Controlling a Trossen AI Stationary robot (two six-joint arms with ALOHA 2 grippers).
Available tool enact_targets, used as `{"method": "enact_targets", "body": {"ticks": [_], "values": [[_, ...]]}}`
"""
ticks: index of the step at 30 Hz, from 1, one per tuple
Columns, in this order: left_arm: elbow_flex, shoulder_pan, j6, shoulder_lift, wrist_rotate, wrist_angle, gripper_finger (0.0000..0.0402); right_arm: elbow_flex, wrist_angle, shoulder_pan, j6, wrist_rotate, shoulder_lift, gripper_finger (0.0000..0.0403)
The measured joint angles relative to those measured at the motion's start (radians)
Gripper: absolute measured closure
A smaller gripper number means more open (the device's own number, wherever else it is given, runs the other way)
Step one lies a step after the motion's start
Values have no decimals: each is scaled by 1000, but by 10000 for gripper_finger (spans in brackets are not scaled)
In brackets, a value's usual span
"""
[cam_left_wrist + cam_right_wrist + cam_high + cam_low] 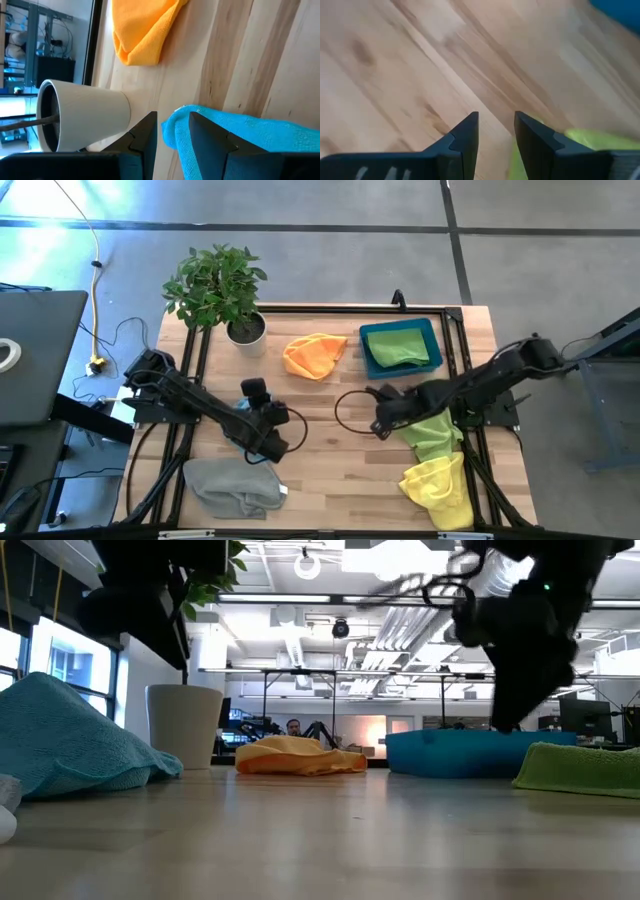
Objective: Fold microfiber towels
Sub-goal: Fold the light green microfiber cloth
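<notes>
My left gripper [266, 427] stands raised over the table's middle left, part open above the light blue towel [240, 135], which lies heaped on the wood [60, 740]. My right gripper [384, 420] hovers at the left edge of the lime green towel [432, 430], its fingers a narrow gap apart with bare wood between them [496, 135]. The lime towel lies rumpled on the table [585, 765]. The orange towel [315, 355] lies bunched at the far middle. The green towel [398, 345] lies in the blue bin. The grey towel [232, 485] and the yellow towel [440, 490] lie near the front edge. My left gripper holds nothing; a rounded edge of the light blue towel [172, 131] lies below its two fingers. The fingers slant down from the table's left. The towel spreads out past one finger and lies slack on the table.
A white pot [246, 331] with a green plant stands at the far left, close to my left gripper [85, 120]. The blue bin [432, 332] stands at the far right. Bare wood lies between the two grippers [325, 440].
</notes>
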Motion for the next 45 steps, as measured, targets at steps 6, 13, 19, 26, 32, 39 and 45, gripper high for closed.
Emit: {"method": "enact_targets", "body": {"ticks": [6, 13, 19, 26, 32, 39, 45], "values": [[0, -25, -1, 0, 0, 14, 298, 0, -32, 14, 113, -16, 83, 284], [0, -62, -7, 0, 0, 21, 298, 0, -57, 13, 157, -58, 152, 284], [0, -85, -7, 0, 0, 29, 298, 0, -24, 13, 136, -76, 192, 284], [0, -96, -7, 0, 0, 41, 298, 4, 199, 13, 52, -66, 233, 284], [0, -96, -7, 0, 1, 41, 298, 0, 553, 13, -65, -91, 287, 284], [0, -96, -7, 0, 7, 41, 298, 0, 737, 12, -185, -188, 309, 284], [0, -96, -7, 0, 10, 43, 298, 51, 469, 13, -185, -191, 247, 284]]}}
